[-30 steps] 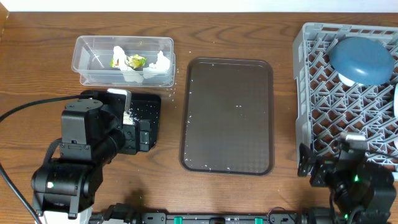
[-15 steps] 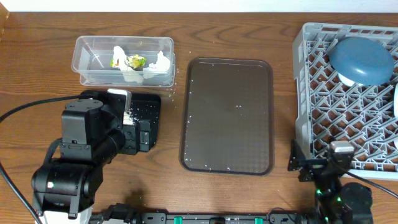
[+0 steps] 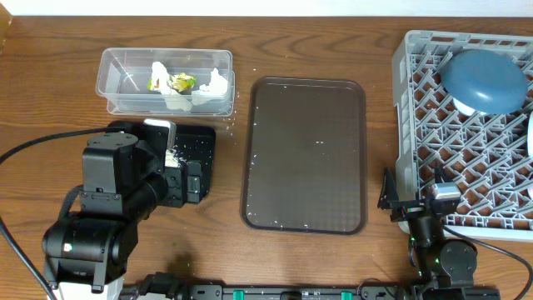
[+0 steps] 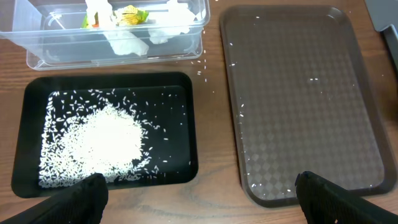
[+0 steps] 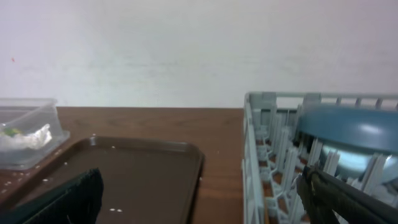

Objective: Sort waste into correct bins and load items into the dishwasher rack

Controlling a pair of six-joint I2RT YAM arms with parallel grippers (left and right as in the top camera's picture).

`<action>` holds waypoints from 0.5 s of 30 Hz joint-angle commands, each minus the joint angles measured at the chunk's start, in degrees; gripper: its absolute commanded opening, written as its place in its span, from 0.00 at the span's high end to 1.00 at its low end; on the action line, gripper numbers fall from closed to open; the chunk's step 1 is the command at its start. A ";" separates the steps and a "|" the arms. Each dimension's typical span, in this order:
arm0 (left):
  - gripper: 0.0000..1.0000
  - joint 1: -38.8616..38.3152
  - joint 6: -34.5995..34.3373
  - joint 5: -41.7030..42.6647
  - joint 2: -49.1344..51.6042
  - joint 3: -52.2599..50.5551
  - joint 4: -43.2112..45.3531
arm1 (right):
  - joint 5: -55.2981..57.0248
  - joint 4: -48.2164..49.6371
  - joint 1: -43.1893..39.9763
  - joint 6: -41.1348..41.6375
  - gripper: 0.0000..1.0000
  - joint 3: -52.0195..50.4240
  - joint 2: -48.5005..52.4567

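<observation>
Rice grains (image 4: 93, 143) lie in the black tray (image 4: 181, 87) (tissues (image 4: 127, 42) in the clear tub (image 4: 56, 55)); left hand (image 4: 199, 198) and right hand (image 5: 199, 194) are both spread wide, empty.

Matte-black boxy left arm (image 3: 117, 196) with black cable (image 3: 37, 143); slimmer black right arm (image 3: 441, 254), green light (image 3: 68, 247) on each.

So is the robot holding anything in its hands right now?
No, nothing is held. The left gripper and the right gripper both stand wide open, with only empty space between their fingers.
</observation>
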 commanded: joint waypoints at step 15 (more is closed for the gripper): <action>0.02 0.20 0.52 -0.33 0.04 -0.24 0.09 | 0.96 -6.36 1.11 -8.35 0.01 -0.04 -0.37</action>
